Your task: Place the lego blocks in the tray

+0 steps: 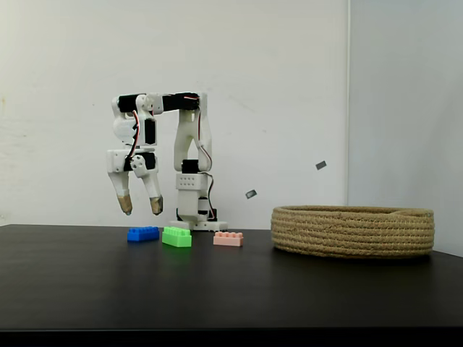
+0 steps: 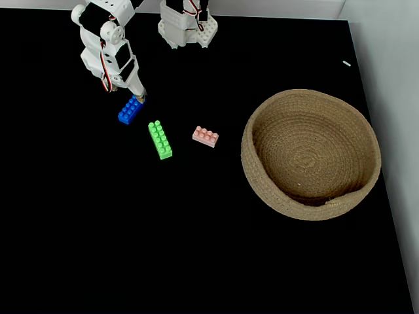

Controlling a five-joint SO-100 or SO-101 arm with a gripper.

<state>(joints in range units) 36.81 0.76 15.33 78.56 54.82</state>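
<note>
1. The white arm stands at the back of the black surface (image 1: 231, 289), folded so that its pincer (image 1: 141, 206) points straight down, in a fixed view from the side

2. The pincer's two tan-tipped fingers (image 1: 125, 204) are spread well apart and hold nothing; their tips hang a little above the surface

3. In a fixed view from above, the pincer (image 2: 134, 93) sits over the far end of the blue brick (image 2: 130, 110); whether a fingertip touches the brick cannot be told from there, but the side view shows the tips clear above the blue brick (image 1: 143, 234)

4. The three lego blocks lie on the surface in a loose row, each apart from the others

5. From above, the blue brick is leftmost and lies at a slant, the green brick (image 2: 160, 139) is just to its right and a little nearer the camera, also slanted, and the pink brick (image 2: 205, 136) lies further right

6. In the side view the green brick (image 1: 176, 237) sits between the blue one and the pink brick (image 1: 228, 238)

7. The tray (image 2: 262, 176), a round basket of coiled tan rope, rests on the right part of the surface, well apart from the bricks, with the pink brick nearest it

8. The view from above shows no brick inside it; the side view shows its low ribbed wall (image 1: 353, 235)
</note>
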